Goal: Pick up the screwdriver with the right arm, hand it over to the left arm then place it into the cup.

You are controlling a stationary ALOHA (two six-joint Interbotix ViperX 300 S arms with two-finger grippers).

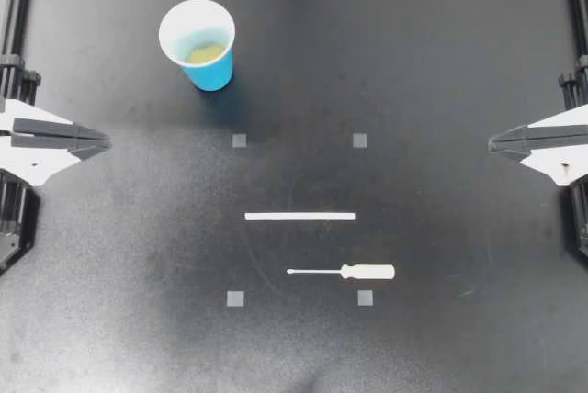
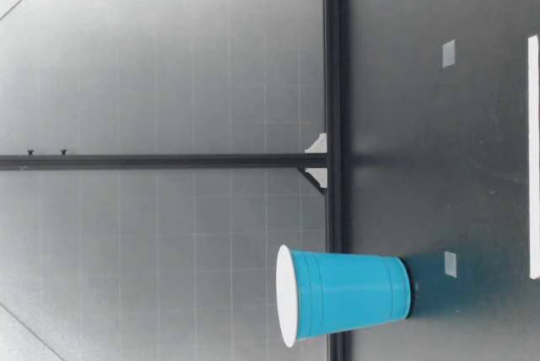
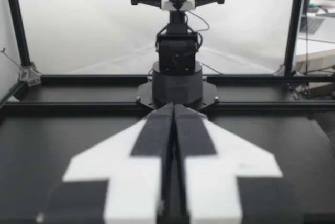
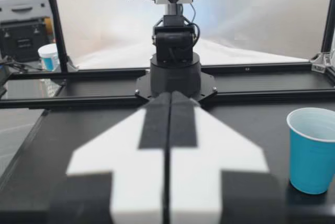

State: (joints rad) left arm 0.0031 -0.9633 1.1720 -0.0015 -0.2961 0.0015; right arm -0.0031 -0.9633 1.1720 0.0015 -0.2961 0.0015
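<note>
- Looking down on the black worktop [image 1: 441, 62]: the left tool [image 1: 103, 143] sits at the 9 o'clock edge and the right tool [image 1: 494, 142] at the 3 o'clock edge, both pointing in toward the middle.
- Both tools are clenched with nothing in them. In each wrist view the two fingers [image 3: 157, 135] are pressed flat together, and the other arm's base stands straight ahead across the worktop.
- The screwdriver [image 1: 342, 272] lies flat at about 5 o'clock from the centre. Its pale handle points to 3 o'clock and its thin shaft to 9 o'clock. It's well apart from both tools.
- The blue cup [image 1: 197, 42] stands upright, mouth up, at around 11 o'clock, well apart from the screwdriver. It also shows in the right wrist view, off to one side of the clenched fingers.
- A white strip [image 1: 299, 217] lies just on the 12 o'clock side of the screwdriver, parallel to it and not touching.
- Four small grey squares [image 1: 239, 140] mark out a rectangle around the strip and screwdriver; the handle end is near the 5 o'clock square.
- From table height the cup is right by the black frame rail [image 2: 335, 83], with one grey square just beside its base.
</note>
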